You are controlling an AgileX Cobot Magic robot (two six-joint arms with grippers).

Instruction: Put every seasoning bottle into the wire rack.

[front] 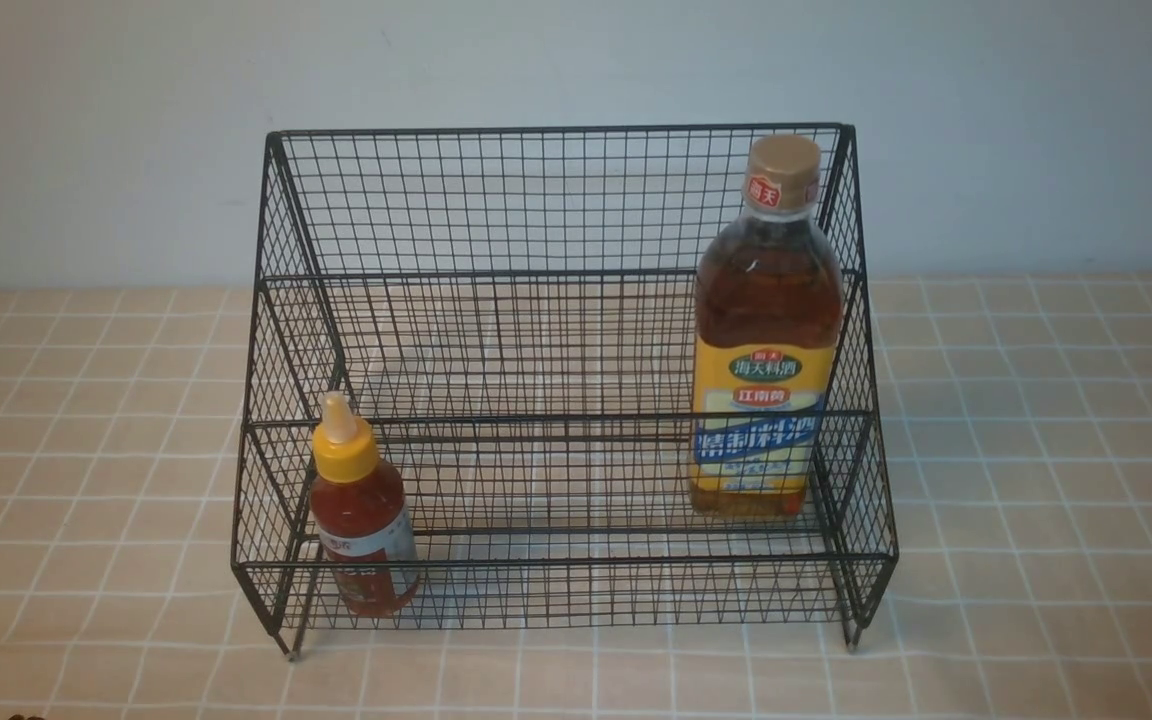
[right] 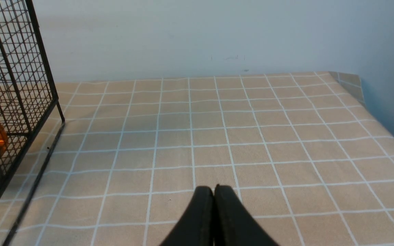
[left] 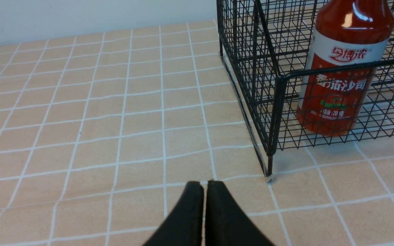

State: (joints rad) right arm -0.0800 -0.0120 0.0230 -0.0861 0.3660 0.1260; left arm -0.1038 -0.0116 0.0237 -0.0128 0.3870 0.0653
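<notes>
The black wire rack (front: 556,200) stands in the middle of the table. The tall amber bottle (front: 766,340) with tan cap stands upright in its lower tier at the right. The small red-sauce bottle (front: 361,515) with yellow nozzle cap stands upright in the lower tier at the left. Neither arm shows in the front view. My left gripper (left: 205,182) is shut and empty, low over the table near the rack's front left foot (left: 269,176), with the red-sauce bottle (left: 340,78) behind the mesh. My right gripper (right: 213,187) is shut and empty, to the right of the rack (right: 15,85).
The table wears a tan cloth (front: 1036,450) with a white grid. A pale wall (front: 576,60) runs close behind the rack. In the right wrist view the table's far right corner (right: 349,80) and right edge show.
</notes>
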